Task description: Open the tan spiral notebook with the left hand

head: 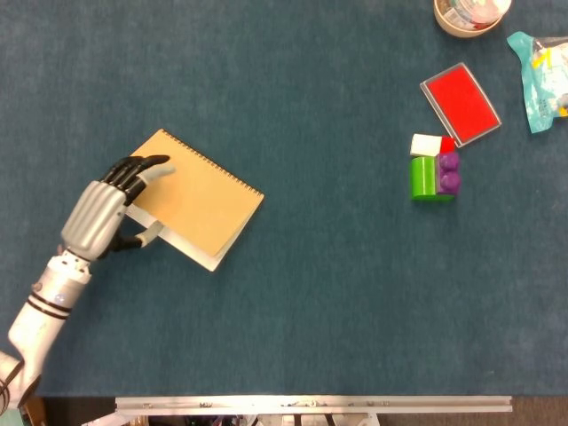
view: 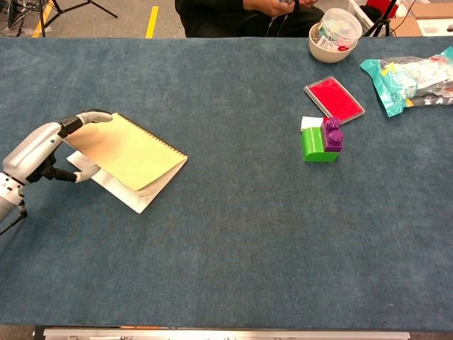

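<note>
The tan spiral notebook (head: 206,201) (view: 139,151) lies at the table's left side, its spiral binding along the far right edge. My left hand (head: 100,216) (view: 41,146) grips the left edge of its cover, fingers on top and thumb underneath. In the chest view the cover is raised at that edge, tilted up off the white pages (view: 113,184) below. The right hand appears in neither view.
At the far right sit a red flat pad (head: 460,104) (view: 334,99), a green and purple block stack (head: 433,175) (view: 321,142) with a small white block, a round bowl (head: 470,13) (view: 333,32) and a teal packet (head: 540,75) (view: 407,74). A person sits beyond the far edge.
</note>
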Controlling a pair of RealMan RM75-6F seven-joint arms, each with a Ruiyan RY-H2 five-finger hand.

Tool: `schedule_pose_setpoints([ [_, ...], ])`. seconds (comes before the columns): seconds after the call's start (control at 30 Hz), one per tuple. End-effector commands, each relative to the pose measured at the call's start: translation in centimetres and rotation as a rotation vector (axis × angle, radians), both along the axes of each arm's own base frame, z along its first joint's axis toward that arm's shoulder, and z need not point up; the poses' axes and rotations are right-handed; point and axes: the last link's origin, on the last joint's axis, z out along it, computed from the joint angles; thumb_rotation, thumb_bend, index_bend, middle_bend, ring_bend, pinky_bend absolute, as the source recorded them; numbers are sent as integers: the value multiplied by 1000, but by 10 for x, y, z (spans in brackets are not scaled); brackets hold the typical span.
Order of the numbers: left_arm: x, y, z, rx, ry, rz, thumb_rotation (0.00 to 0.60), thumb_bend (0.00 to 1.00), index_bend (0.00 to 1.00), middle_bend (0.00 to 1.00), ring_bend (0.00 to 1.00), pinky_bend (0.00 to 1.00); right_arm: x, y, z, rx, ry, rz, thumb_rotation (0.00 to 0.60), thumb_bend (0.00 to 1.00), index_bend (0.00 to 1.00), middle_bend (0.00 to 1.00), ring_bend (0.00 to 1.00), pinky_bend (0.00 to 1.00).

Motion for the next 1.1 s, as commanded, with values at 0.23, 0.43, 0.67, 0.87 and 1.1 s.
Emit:
schedule_pose_setpoints([
  [0.23, 30, 10, -12, 2, -9, -49, 600, 331, 502, 191, 158, 143, -3, 1, 2, -14, -6, 4, 600, 533, 382, 369, 277, 367],
  [0.43, 33, 11, -13, 26, 43, -64, 600, 362, 521, 189, 151, 143, -6, 1, 3, -14, -10, -1, 600, 533, 382, 369, 277, 367],
  [0.67, 38, 11, -13, 67, 86, -87, 600, 385, 541, 194, 149, 154, -6, -1, 1, -12, -14, 3, 600, 533, 382, 369, 277, 368],
  [0.87, 40, 9, -11, 76, 69, -101, 600, 395, 624, 230, 157, 252, -7, 0, 2, -15, -14, 2, 600, 533, 382, 369, 277, 367],
  [1.1, 33, -1, -7, 73, 73, -109, 600, 395, 666, 258, 159, 284, -8, 0, 3, -16, -15, -2, 600, 533, 382, 369, 277, 368],
])
